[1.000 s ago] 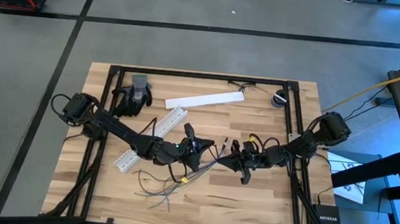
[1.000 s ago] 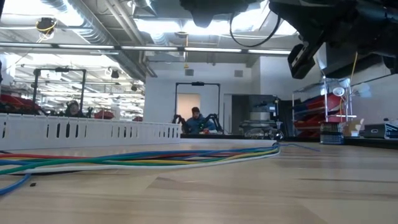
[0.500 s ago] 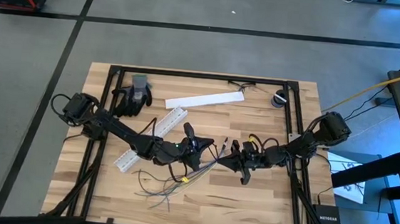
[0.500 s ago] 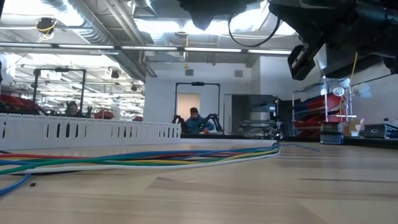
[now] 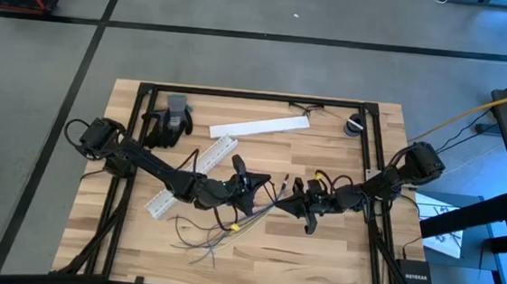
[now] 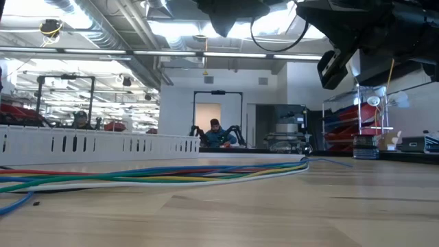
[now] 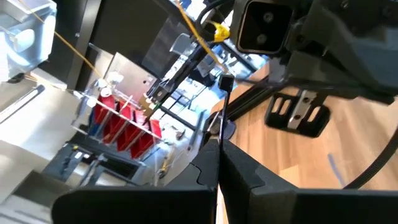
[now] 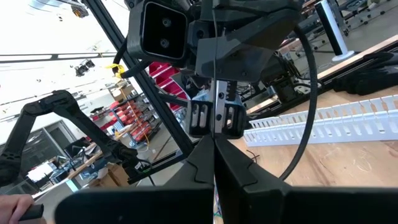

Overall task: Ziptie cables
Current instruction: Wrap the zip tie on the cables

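Note:
The cables (image 5: 221,230) are a bunch of thin wires lying fanned out on the table near its near edge. They run together toward the table's middle, just below the grippers. The low view shows the cables (image 6: 158,175) flat on the wood in blue, green, yellow, red and white. My left gripper (image 5: 264,185) and my right gripper (image 5: 291,193) face each other closely above the gathered end, both shut. A thin dark zip tie (image 7: 222,112) with a small square head runs between them. My left gripper (image 7: 217,152) pinches the thin zip-tie strip (image 7: 219,134) between its two shut fingers. The strip rises out of the fingertips to the square head (image 7: 226,81), clear of the table. My right gripper (image 8: 214,142) pinches a thin strip (image 8: 214,118) between its shut fingers. That strip runs straight on toward the left gripper, lifted off the wood.
A white slotted channel (image 5: 220,147) lies partly under my left arm, with a flat white strip (image 5: 260,126) and a dark glove (image 5: 168,121) toward the far edge. A tape roll (image 5: 354,125) sits far right. A yellow cord (image 5: 473,112) runs off-table. A person (image 6: 216,132) sits far behind.

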Available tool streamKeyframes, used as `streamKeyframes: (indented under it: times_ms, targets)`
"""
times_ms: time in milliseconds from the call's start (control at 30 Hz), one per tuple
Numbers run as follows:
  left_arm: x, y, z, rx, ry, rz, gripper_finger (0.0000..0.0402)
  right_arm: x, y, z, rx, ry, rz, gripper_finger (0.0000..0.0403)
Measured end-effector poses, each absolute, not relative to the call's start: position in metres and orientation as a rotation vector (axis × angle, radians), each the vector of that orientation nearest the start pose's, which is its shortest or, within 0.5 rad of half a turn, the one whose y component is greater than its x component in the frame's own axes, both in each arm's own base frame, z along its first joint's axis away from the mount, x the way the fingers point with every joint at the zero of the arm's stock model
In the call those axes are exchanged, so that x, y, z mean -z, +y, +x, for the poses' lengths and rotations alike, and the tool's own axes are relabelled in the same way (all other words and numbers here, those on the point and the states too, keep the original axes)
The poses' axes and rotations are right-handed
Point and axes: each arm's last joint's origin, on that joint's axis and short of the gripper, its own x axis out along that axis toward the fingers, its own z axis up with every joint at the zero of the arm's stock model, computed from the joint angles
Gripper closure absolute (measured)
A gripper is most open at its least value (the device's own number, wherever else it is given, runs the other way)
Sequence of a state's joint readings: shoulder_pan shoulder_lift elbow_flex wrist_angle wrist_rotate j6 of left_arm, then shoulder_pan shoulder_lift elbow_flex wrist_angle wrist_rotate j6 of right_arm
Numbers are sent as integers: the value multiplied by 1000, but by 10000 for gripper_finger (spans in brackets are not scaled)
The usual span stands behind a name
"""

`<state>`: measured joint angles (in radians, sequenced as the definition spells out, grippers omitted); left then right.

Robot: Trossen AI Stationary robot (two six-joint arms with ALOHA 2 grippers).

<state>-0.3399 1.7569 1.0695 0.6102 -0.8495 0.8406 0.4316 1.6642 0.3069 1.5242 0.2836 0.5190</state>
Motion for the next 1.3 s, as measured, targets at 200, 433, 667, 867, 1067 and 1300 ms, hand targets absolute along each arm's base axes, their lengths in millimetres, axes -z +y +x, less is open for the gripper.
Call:
streamKeyframes:
  times_ms: [200,433,667,867,1067,1300]
  targets:
    - [-247,-108,368,-456,276,867,402,-155,97,230,-185,-115,575,403]
    - [-247,-109,368,-433,262,861,401,-155,97,230,-172,-109,574,403]
    - [-248,-113,367,-417,254,868,402,-155,97,230,-172,-109,574,403]
    - [-247,-111,368,-421,260,870,401,-155,97,230,-191,-110,573,403]
    - [-247,-106,369,-441,267,863,402,-155,97,230,-198,-106,572,403]
    - [-247,-108,368,-438,266,861,401,-155,97,230,-198,-105,572,403]
